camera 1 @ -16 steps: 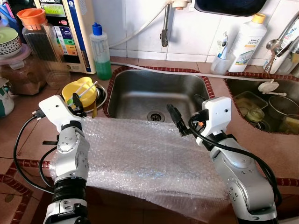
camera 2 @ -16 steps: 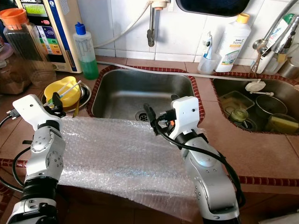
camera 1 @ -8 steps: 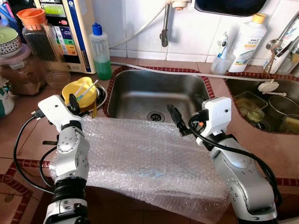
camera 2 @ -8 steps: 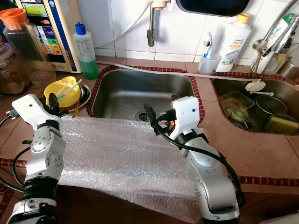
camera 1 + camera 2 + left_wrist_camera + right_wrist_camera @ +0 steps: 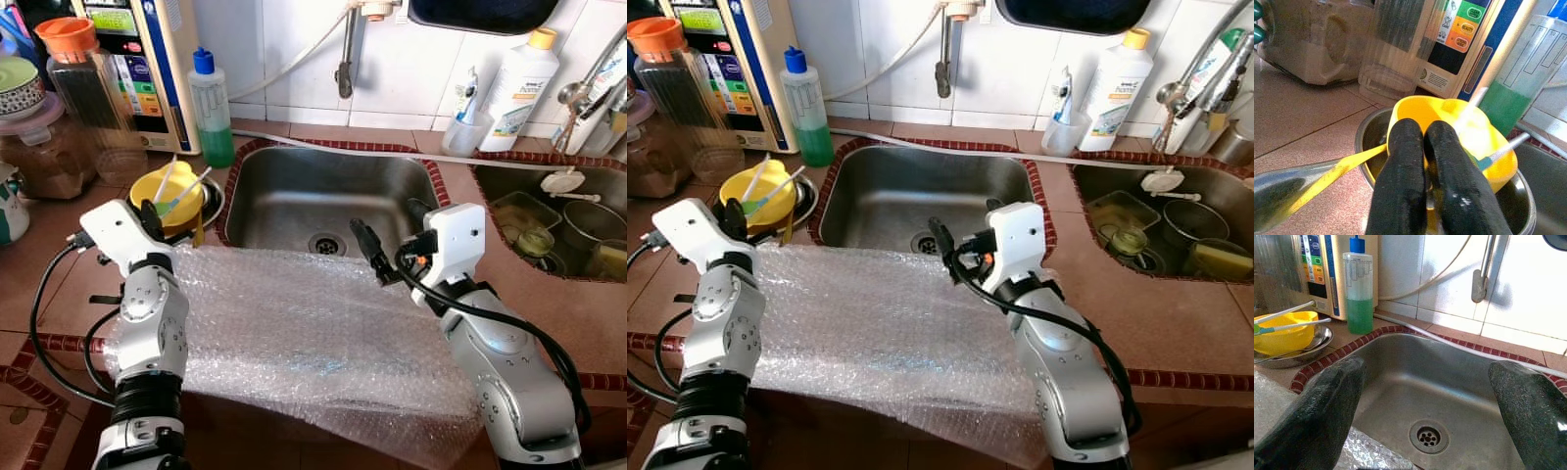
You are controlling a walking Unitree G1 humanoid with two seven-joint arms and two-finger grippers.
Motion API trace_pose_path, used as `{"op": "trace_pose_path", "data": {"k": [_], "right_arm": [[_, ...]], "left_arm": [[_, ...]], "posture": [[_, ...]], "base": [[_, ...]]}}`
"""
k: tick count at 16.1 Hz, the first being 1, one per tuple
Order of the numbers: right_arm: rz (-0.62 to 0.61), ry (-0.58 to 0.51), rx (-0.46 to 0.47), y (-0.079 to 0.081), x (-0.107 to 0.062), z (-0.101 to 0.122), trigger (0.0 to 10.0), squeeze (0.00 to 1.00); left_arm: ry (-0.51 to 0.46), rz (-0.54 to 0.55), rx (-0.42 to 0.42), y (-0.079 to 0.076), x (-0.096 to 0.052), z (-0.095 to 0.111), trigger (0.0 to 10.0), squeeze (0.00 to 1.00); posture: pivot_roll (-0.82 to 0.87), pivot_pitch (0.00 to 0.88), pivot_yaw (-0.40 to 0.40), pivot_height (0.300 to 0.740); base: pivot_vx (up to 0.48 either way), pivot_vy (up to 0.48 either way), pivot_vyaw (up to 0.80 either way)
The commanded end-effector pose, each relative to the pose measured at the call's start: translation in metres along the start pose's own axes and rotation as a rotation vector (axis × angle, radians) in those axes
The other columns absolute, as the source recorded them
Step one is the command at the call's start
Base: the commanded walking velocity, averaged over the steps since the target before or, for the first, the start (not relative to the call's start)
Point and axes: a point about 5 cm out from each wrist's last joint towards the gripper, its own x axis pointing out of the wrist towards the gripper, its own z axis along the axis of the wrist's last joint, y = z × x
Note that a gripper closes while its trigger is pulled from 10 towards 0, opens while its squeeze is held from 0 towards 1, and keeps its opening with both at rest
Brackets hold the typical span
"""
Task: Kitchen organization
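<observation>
Just beyond the closed left tool (image 5: 1425,147) sits the yellow bowl (image 5: 1449,122).

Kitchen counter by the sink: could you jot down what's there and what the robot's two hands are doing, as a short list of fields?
Surface: tiled counter around a steel sink
Spread in front: bubble wrap sheet, its far edge at the sink's rim
Left hand: fingers shut, at the yellow bowl
Bowl: sits in a metal dish, with white-handled utensils in it
Right hand: fingers open, above the sheet's far edge
Behind bowl: green liquid bottle
Second sink: dishes inside
</observation>
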Motion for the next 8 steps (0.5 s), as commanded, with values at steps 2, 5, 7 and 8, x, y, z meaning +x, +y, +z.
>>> {"op": "trace_pose_path", "data": {"k": [2,5,7,8], "right_arm": [[0.000,-0.005,-0.006,-0.001,-0.001,0.001,10.0,0.00],[0.002,-0.008,-0.006,-0.001,0.000,0.001,10.0,0.00],[0.001,-0.009,-0.005,-0.001,0.000,0.002,10.0,0.00],[0.001,-0.009,-0.005,-0.001,0.000,0.002,10.0,0.00]], "left_arm": [[-0.020,-0.008,-0.007,-0.002,0.001,0.005,0.0,0.00],[-0.091,-0.043,0.041,-0.007,0.002,0.016,0.0,0.00],[-0.168,-0.108,0.072,-0.019,0.001,0.030,0.0,0.00],[-0.184,-0.121,0.075,-0.022,0.001,0.033,0.0,0.00]], "posture": [[-0.04,0.049,-0.016,0.740],[-0.04,0.048,-0.018,0.740],[-0.04,0.048,-0.019,0.740],[-0.04,0.048,-0.019,0.740]], "base": [[0.000,0.000,0.00],[0.000,0.000,0.00],[0.000,0.000,0.00],[0.000,0.000,0.00]]}}
